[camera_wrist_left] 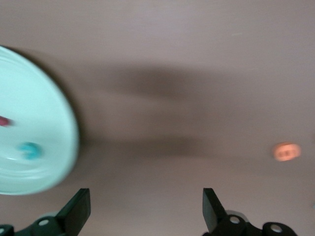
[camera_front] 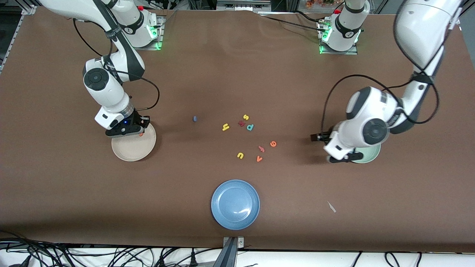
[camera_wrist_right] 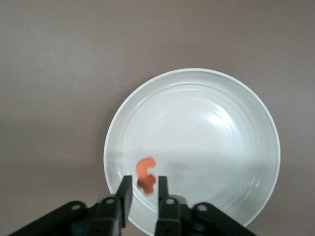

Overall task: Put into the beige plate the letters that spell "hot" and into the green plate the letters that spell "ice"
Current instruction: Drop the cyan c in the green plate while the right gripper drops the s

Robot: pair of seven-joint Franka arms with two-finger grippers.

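The letters that spell "hot" are split up. The orange t [camera_wrist_right: 146, 174] is falling into the beige plate [camera_front: 133, 150], close to the rim, right at the tips of my right gripper [camera_wrist_right: 143, 179]. The fingers there stand a little apart, wider than the t, so they are not pinching it. That gripper hangs over the plate's edge at the right arm's end of the table. The yellow h [camera_front: 225, 127] and the blue o [camera_front: 195, 118] lie on the brown table [camera_front: 74, 193] near its middle, the o toward the right arm's end.

Of the letters that spell "ice", the teal c [camera_wrist_left: 30, 150] and the dark red i [camera_wrist_left: 4, 120] lie in the green plate [camera_front: 371, 155] at the left arm's end. The orange e [camera_front: 273, 144] lies on the table between the middle cluster and that plate. My left gripper [camera_wrist_left: 142, 209] is spread wide and empty, over bare table just beside the green plate's rim.

Around the h lie a yellow s [camera_front: 245, 117], a teal p [camera_front: 250, 127], a yellow u [camera_front: 240, 155] and an orange v [camera_front: 259, 159]. The blue plate [camera_front: 235, 218] sits nearest the front camera.
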